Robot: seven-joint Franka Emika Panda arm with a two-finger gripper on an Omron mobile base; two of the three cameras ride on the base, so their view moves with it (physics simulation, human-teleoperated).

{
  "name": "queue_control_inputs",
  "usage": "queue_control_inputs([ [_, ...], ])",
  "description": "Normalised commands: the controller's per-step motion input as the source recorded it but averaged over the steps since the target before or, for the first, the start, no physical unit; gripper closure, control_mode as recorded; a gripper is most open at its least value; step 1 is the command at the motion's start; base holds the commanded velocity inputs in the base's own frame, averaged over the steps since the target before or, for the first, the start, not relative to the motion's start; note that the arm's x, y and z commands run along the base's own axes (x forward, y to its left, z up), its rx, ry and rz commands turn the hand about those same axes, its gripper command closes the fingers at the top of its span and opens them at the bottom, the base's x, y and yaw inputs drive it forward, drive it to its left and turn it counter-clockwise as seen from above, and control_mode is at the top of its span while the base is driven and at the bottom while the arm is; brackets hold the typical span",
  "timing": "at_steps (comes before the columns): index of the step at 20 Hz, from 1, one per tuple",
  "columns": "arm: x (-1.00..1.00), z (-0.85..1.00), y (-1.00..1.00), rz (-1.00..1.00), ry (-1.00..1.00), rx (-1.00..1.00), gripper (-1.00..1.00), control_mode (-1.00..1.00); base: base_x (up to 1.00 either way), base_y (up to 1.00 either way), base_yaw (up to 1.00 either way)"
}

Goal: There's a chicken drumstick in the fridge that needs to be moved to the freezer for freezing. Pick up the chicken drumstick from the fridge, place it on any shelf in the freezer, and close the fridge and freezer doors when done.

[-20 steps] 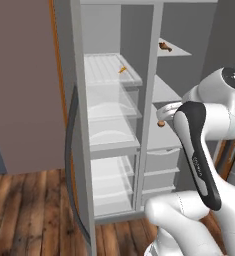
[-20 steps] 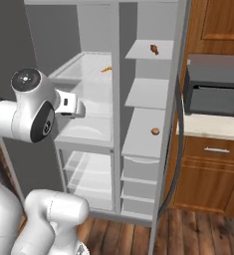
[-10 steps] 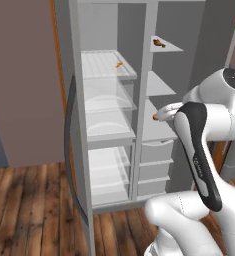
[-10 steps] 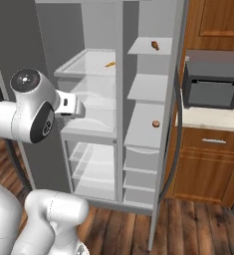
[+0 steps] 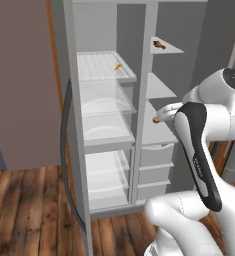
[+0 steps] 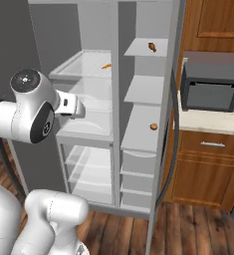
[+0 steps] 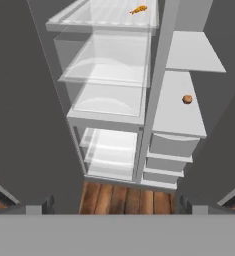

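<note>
Chicken drumstick lies on the top wire shelf, near its right edge, about midway back. Claw stands apart, empty, well short. Expect a light, firm, somewhat slippery item; grasp across the thick meaty end.

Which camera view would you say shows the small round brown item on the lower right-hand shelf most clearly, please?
The hand view: the small round brown item sits unobstructed on its white shelf. The right base view also shows it clearly, though smaller. In the left base view it is tiny, close beside the robot's white arm.
</note>
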Motion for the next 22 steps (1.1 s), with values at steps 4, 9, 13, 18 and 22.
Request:
queue_control_inputs([
  [4, 0.0, 0.0, 0.0, 0.0, 0.0, 0.0, -1.0, 1.0, 0.28, -0.14, 0.0],
  [9, 0.0, 0.0, 0.0, 0.0, 0.0, 0.0, -1.0, 1.0, 0.14, -0.03, 0.0],
  [13, 0.0, 0.0, 0.0, 0.0, 0.0, 0.0, -1.0, 1.0, 0.0, -0.14, 0.0],
  [18, -0.01, -0.03, -0.3, 0.0, -0.01, 0.0, -1.0, -1.0, 0.0, 0.0, 0.0],
  [22, -0.09, -0.22, -0.51, 0.0, -0.08, 0.0, -1.0, -1.0, 0.0, 0.0, 0.0],
])
